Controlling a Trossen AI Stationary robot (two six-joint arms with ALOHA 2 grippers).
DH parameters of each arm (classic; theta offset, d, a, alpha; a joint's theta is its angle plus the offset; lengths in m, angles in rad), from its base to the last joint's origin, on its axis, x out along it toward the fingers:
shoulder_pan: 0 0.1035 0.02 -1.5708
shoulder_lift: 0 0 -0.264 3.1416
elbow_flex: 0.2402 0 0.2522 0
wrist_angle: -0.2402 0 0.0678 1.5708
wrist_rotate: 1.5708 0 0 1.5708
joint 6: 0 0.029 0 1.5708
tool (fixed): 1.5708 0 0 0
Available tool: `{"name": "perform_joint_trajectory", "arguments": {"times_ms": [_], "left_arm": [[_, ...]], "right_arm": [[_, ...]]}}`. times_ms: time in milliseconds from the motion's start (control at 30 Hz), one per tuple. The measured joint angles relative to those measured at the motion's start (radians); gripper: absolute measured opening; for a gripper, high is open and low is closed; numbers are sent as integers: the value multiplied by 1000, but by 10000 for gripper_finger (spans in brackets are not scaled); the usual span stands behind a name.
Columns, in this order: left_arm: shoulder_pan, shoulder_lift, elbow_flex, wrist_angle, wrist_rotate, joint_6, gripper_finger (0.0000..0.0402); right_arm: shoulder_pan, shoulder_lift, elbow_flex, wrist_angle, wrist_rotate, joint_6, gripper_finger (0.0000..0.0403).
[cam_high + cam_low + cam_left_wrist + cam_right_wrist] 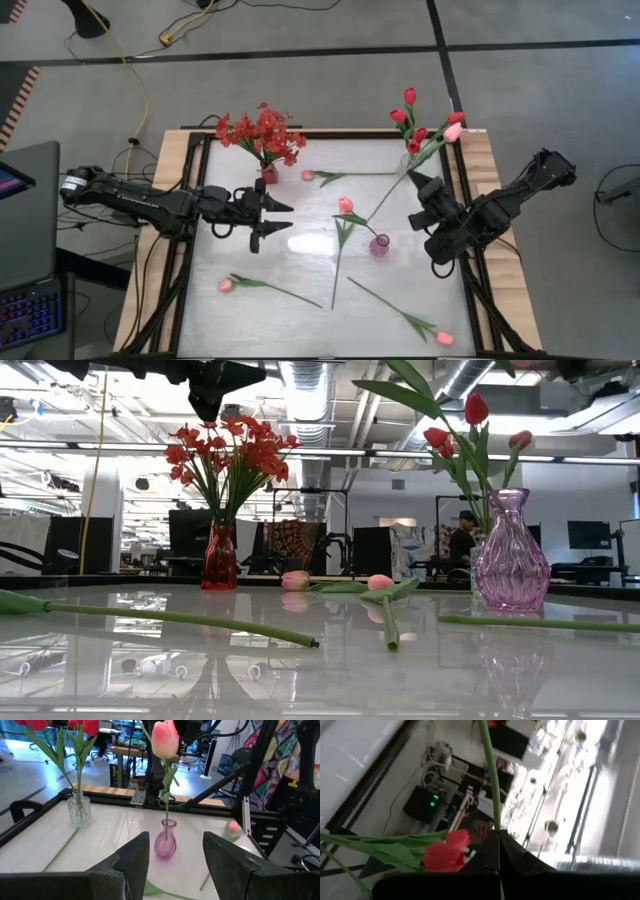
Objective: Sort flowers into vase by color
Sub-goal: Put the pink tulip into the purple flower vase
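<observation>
The right gripper [414, 180] is seen at the right side of the worktop [300, 255], its fingers [492, 852] pressed together on the green stem of a pink tulip [453, 131]; the stem [489, 770] runs out from between the closed tips in the right wrist view. The held tulip's head is raised beside the red tulips [405, 112] that stand in a clear glass vase [79, 809] at the far right corner, and a red bloom [446, 851] with leaves lies just beside the fingers in the wrist view.

The left gripper [272, 217] is held over the middle left of the worktop with its fingers [134, 857] spread well apart and nothing between them. It is pointed toward a small pink vase [379, 246], in which one pink tulip [165, 739] is stood upright.

A red vase [219, 557] with a bushy spray of small red blossoms [260, 133] is placed at the far edge, close behind the left gripper. Loose pink tulips are laid flat on the worktop: one [308, 175] near the far edge, one [226, 285] at the near left, one [444, 338] at the near right.
</observation>
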State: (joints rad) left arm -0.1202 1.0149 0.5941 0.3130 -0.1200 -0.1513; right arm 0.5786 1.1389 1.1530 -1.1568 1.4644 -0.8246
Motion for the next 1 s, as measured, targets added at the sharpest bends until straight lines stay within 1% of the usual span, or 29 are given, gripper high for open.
{"name": "perform_joint_trajectory", "arguments": {"times_ms": [133, 300, 467, 600, 800, 1000], "left_arm": [[18, 0, 0, 0, 0, 1, 173], [37, 0, 0, 0, 0, -18, 173], [38, 0, 0, 0, 0, -18, 173], [38, 0, 0, -1, 1, -17, 173], [38, 0, 0, -8, 4, -16, 173], [37, 0, 0, -9, 4, -16, 173]], "right_arm": [[12, 0, 0, -32, -59, -63, 17], [10, 0, 0, -86, -94, -69, 17], [11, 18, 0, -104, -113, -78, 17], [10, 62, 0, -121, -133, -125, 17], [8, 169, -1, -236, -132, -127, 17], [8, 246, -1, -244, -123, -122, 17]]}}
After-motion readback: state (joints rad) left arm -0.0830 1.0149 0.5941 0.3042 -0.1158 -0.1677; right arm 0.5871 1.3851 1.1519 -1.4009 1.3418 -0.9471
